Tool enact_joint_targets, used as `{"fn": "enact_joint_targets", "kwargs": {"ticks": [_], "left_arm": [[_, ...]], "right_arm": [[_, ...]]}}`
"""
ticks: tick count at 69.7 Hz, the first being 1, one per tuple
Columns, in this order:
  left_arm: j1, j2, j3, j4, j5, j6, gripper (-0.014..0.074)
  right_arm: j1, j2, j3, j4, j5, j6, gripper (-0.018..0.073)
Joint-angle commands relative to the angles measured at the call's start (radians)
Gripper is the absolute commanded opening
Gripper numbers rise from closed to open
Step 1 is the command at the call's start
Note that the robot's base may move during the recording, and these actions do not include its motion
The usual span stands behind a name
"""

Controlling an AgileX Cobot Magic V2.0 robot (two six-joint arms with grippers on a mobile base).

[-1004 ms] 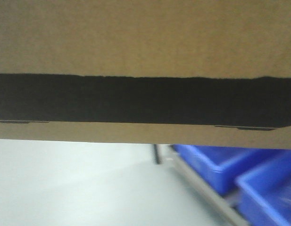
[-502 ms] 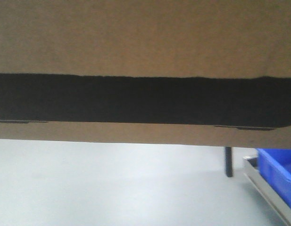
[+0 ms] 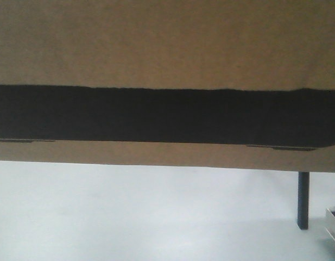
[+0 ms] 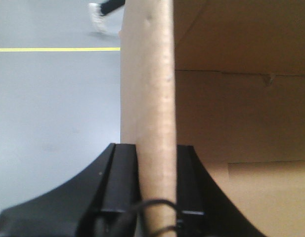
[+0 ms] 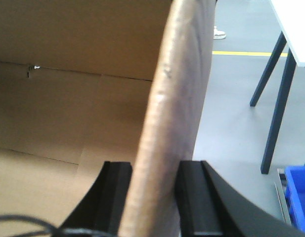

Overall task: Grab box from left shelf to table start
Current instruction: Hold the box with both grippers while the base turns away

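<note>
Cardboard of the box (image 3: pixel 167 43) looks thin, probably light; left gripper (image 4: pixel 155 163) and right gripper (image 5: pixel 154 177) each pinch one side wall.

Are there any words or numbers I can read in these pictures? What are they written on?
No words, numbers or signs can be read in any view.
Cardboard box: its black band shows no letters from here.
Yellow floor line: only a plain stripe, no writing.
</note>
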State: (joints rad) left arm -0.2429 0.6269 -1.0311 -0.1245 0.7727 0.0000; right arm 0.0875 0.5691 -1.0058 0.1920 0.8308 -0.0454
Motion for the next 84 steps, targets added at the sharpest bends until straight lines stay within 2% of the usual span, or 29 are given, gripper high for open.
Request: {"fn": "enact_joint_targets", "kwargs": {"ticks": [1, 84], "left_arm": [[-0.015, -0.008, -0.039, -0.142, -0.146, 0.0, -0.0104], [-0.015, -0.006, -0.039, -0.142, -0.148, 0.0, -0.0104]], "right_arm": [[0.002, 0.006, -0.038, 0.041, -0.143, -0.027, 0.0057], [0.002, 0.006, -0.038, 0.041, -0.142, -0.027, 0.0057]]}}
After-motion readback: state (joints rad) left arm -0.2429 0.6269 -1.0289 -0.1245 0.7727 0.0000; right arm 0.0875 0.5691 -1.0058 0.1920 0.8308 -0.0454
